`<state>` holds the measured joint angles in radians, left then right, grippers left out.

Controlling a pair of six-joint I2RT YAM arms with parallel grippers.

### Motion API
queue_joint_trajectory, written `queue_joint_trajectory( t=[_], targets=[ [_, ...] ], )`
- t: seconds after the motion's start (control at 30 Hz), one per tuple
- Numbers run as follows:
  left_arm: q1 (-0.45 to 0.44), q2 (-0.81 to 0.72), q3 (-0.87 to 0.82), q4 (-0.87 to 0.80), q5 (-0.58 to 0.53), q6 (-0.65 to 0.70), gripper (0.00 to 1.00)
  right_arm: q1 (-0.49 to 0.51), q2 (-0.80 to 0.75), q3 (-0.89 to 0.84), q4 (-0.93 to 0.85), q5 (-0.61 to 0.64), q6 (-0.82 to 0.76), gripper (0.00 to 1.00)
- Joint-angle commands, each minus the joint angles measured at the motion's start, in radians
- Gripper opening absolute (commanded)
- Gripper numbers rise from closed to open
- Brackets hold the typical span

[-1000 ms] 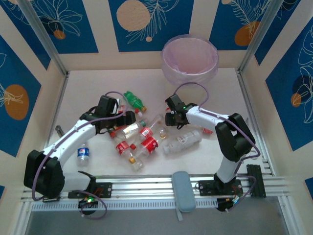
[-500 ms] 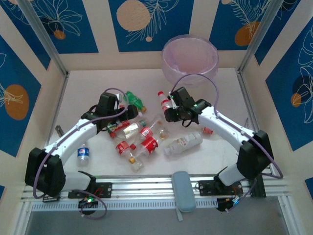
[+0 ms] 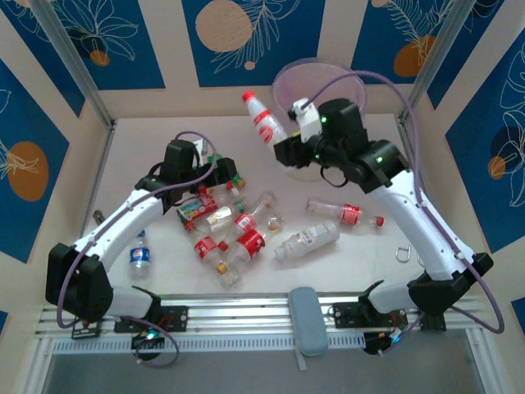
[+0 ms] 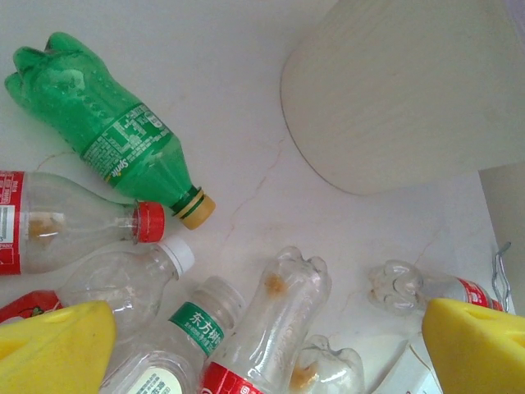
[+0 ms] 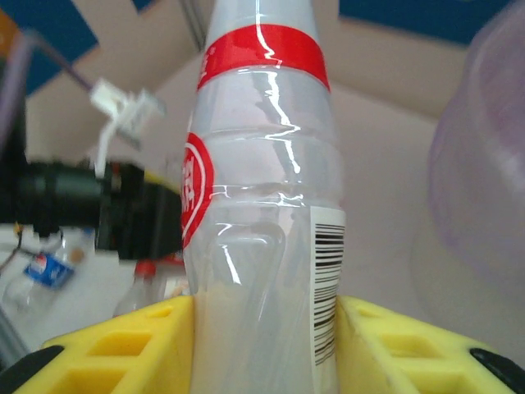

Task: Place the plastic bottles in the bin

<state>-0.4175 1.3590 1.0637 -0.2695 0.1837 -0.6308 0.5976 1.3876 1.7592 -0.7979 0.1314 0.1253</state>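
clear red-label bottle gripped in right end effector, near bin.

- We count about twelve plastic bottles; they overlap, so we cannot be exact.
- Among them, one green bottle and one blue-labelled bottle.
- One bin.
- Two robot arms.

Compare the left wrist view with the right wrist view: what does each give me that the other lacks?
Left wrist: the green bottle and several clear bottles lying loose on the table, with the left gripper open above them. Right wrist: one red-banded clear bottle shut in the right gripper, with the left arm behind it. Both: the bin, its white wall from the left wrist, its lilac liner from the right.
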Motion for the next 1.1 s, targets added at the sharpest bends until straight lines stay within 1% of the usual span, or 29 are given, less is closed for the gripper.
queue_joint_trajectory(
  t=[0.0,0.07,0.13,0.23,0.37,0.47,0.53,0.67,0.83,0.93,1.07],
  targets=[
    [-0.014,-0.009,-0.006,-0.053,0.015,0.006,0.98,-0.056,0.081,0.130,-0.017,0.024,-0.052,0.45],
    [-0.030,-0.011,0.021,-0.152,-0.042,0.059,0.99,-0.105,0.141,0.220,-0.034,0.029,-0.055,0.45],
    [-0.035,-0.019,0.029,-0.206,-0.058,0.090,1.00,-0.156,0.208,0.320,-0.062,0.037,-0.051,0.46],
    [-0.037,-0.048,0.004,-0.213,-0.038,0.098,1.00,-0.230,0.323,0.480,-0.136,0.060,-0.047,0.46],
    [-0.037,-0.093,-0.032,-0.212,-0.053,0.094,1.00,-0.315,0.490,0.678,-0.245,0.082,-0.049,0.46],
    [-0.037,-0.112,-0.034,-0.244,-0.072,0.101,1.00,-0.355,0.573,0.753,-0.299,0.078,-0.046,0.46],
    [-0.038,-0.125,-0.033,-0.258,-0.082,0.110,1.00,-0.373,0.601,0.757,-0.310,0.060,-0.040,0.46],
    [-0.037,-0.144,-0.026,-0.297,-0.116,0.122,1.00,-0.389,0.634,0.706,-0.299,0.034,-0.029,0.46],
    [-0.024,-0.176,-0.003,-0.380,-0.199,0.131,1.00,-0.395,0.669,0.630,-0.252,0.015,-0.028,0.46],
    [0.015,-0.213,-0.004,-0.429,-0.229,0.125,1.00,-0.402,0.709,0.627,-0.238,0.002,-0.024,0.46],
    [0.115,-0.279,-0.018,-0.529,-0.301,0.116,1.00,-0.409,0.766,0.629,-0.233,-0.003,-0.027,0.46]
  ],
)
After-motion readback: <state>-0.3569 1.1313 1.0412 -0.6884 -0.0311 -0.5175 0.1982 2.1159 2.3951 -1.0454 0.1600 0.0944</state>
